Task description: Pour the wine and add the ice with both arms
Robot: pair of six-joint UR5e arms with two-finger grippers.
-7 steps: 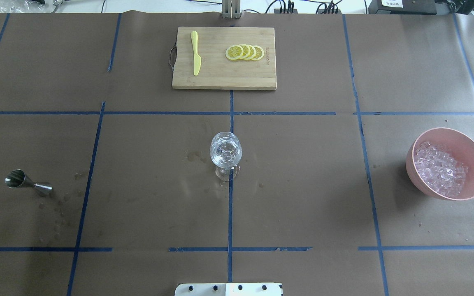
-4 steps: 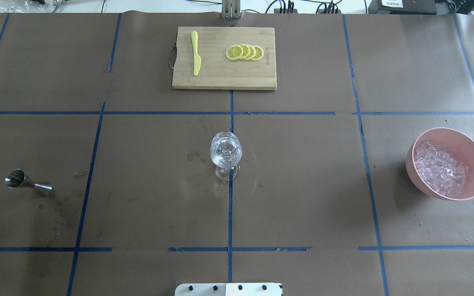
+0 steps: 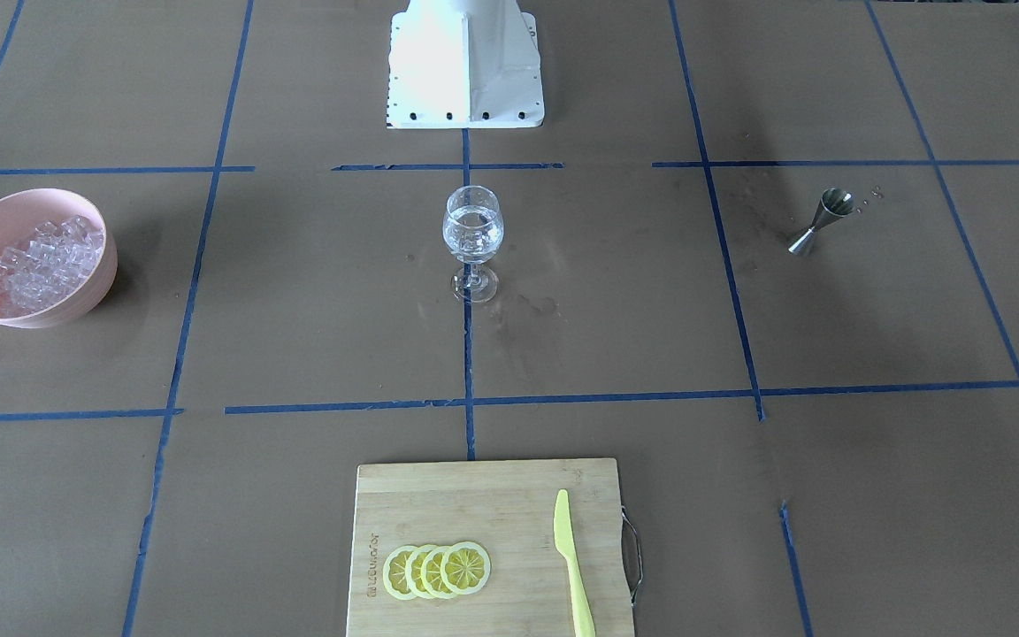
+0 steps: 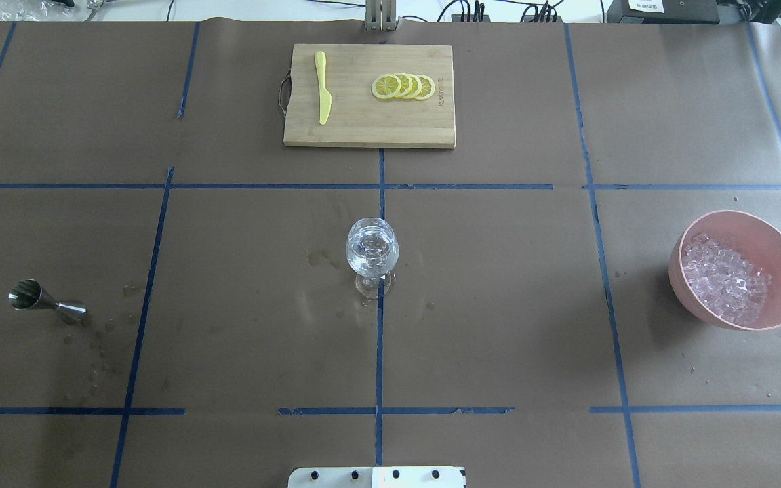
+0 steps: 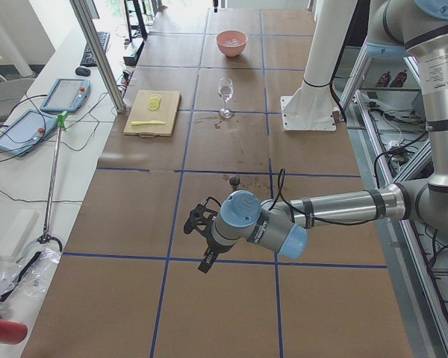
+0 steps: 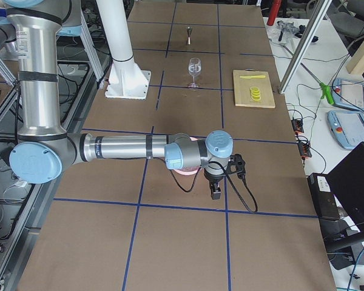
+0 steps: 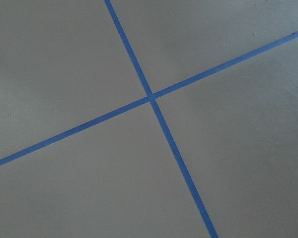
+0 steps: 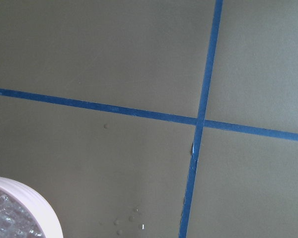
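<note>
Brown paper gridded with blue tape carries the whole set. The wine glass (image 4: pixel 372 247) stands upright at centre with glassy lumps inside it. The steel jigger (image 4: pixel 45 301) sits well apart on the robot's left, and the pink bowl (image 4: pixel 773 240) heaped with ice (image 4: pixel 726 279) on its right. Whether the jigger holds any wine you cannot tell from these views. Your left gripper (image 5: pixel 204 265) hangs over bare paper near the jigger and your right gripper (image 6: pixel 216 193) just beside the bowl. Both show only side-on, so you cannot tell if the fingers are parted or closed. Watch two risks: the narrow-waisted jigger could slip or slop when lifted, and a reaching arm could clip the tall glass and topple it. Damp spots mark the paper near both.
</note>
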